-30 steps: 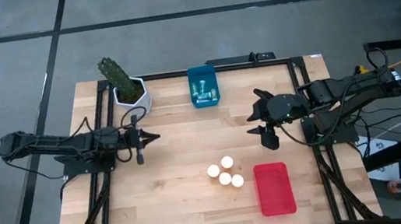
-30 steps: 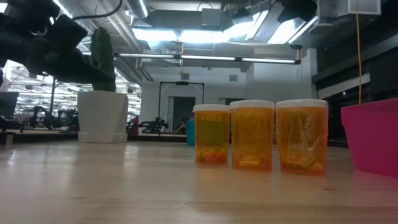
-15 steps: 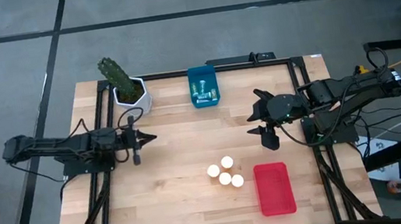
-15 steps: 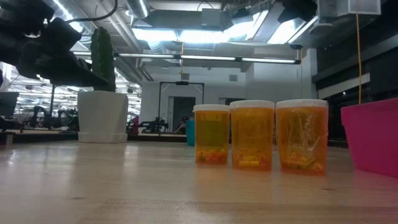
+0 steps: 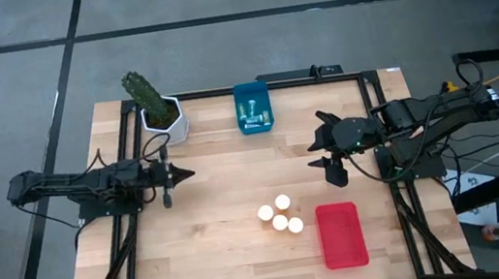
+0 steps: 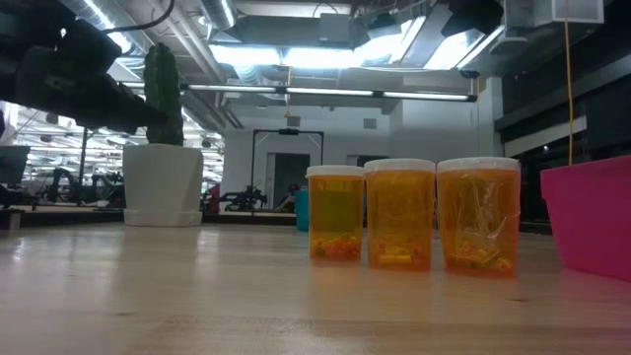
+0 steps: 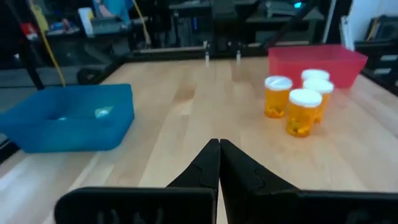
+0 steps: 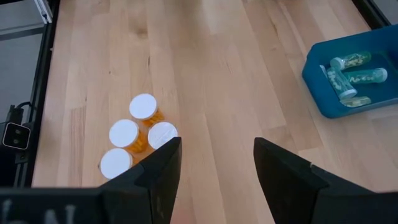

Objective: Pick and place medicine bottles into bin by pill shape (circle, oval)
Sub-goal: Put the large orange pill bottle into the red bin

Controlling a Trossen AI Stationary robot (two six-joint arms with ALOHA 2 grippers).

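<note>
Wooden table (image 5: pixel 218 193): four orange bottles (image 5: pixel 281 215) clustered beside red bin (image 5: pixel 341 235), prob. awaiting sorting. Right gripper (image 5: pixel 329 160) spread, empty, above them; left gripper (image 5: pixel 172 176) pressed together, idle.

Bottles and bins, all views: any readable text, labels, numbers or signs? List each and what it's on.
None readable.
Orange bottles: no printed label shows; only pills behind the plastic.
White caps: blank from above.
Pale bottles in the blue bin: faint marks, too blurred to read.
Red bin: plain.
Cactus pot: plain white.
Room behind the table: nothing legible.
</note>
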